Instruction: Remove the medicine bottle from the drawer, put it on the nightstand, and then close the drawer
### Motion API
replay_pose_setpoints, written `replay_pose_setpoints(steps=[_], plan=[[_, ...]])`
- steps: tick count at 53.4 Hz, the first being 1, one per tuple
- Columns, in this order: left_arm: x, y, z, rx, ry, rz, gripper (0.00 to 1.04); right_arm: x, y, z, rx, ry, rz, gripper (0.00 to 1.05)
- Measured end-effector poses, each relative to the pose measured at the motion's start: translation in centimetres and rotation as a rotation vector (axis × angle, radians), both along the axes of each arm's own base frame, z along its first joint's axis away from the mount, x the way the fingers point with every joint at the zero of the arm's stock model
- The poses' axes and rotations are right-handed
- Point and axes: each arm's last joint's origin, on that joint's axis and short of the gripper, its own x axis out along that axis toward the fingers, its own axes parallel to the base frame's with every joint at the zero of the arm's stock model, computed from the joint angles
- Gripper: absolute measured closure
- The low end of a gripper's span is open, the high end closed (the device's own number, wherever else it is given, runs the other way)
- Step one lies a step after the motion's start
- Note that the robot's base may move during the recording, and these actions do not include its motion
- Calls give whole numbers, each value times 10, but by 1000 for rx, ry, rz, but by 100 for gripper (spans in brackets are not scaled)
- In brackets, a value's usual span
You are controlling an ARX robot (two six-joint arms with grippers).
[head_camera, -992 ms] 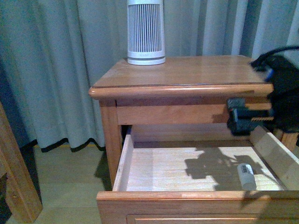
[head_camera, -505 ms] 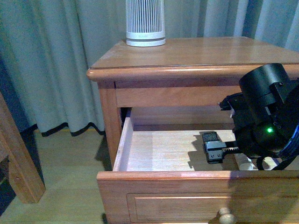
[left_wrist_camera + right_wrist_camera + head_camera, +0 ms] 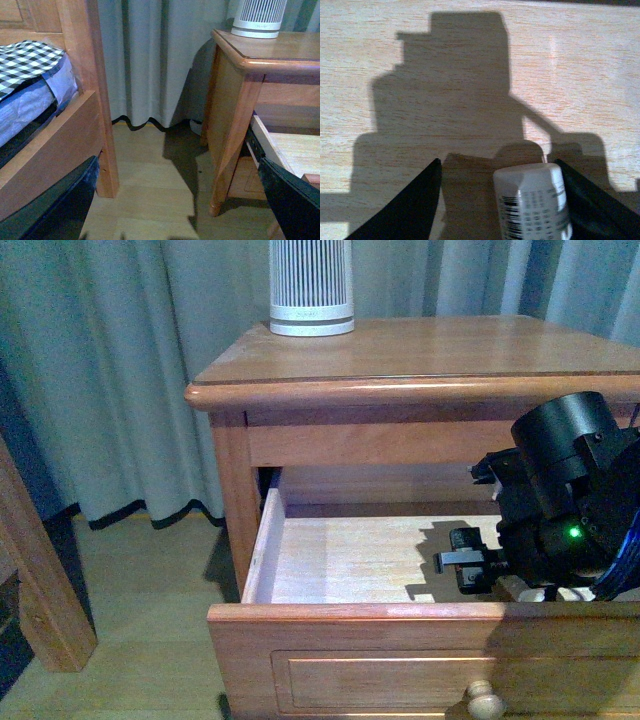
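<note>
Medicine bottle (image 3: 532, 200) — just one — lies on the pale wood floor of the one pulled-out drawer (image 3: 400, 615). The right tool (image 3: 497, 167) is down inside that drawer. Its two fingers (image 3: 405, 205) are apart, with the bottle between them, closer to one finger. The left tool (image 3: 177, 167) hangs above the room floor, its two fingers spread wide. One white ribbed tower (image 3: 311, 285) stands on the nightstand (image 3: 232, 490) — on its worktop (image 3: 450, 350).
</note>
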Motion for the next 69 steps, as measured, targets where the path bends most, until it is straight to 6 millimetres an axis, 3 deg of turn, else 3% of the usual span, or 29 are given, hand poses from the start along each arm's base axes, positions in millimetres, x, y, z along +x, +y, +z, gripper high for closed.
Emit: replay_pose_setpoints(steps=[7, 11, 15, 21, 28, 35, 43, 50, 60, 69], plan=[[0, 0, 0, 0, 0, 0, 6, -7, 3, 4, 16, 3, 31, 66], [0, 0, 0, 0, 0, 0, 6, -15, 8, 16, 34, -17, 70, 74], [0, 0, 0, 0, 0, 0, 6, -23, 14, 48, 57, -96, 123, 75], [0, 0, 0, 0, 0, 0, 6, -38, 20, 115, 112, -242, 204, 75], [0, 0, 0, 0, 0, 0, 6, -44, 21, 166, 127, -367, 241, 75], [0, 0, 0, 0, 0, 0, 6, -34, 19, 212, 122, -493, 241, 75], [0, 0, 0, 0, 0, 0, 6, -7, 18, 256, 84, -613, 227, 75], [0, 0, 0, 0, 0, 0, 6, 34, 20, 266, 23, -636, 197, 75], [0, 0, 0, 0, 0, 0, 6, 90, 27, 232, -38, -498, 149, 75], [0, 0, 0, 0, 0, 0, 6, 117, 31, 207, -79, -411, 110, 75]])
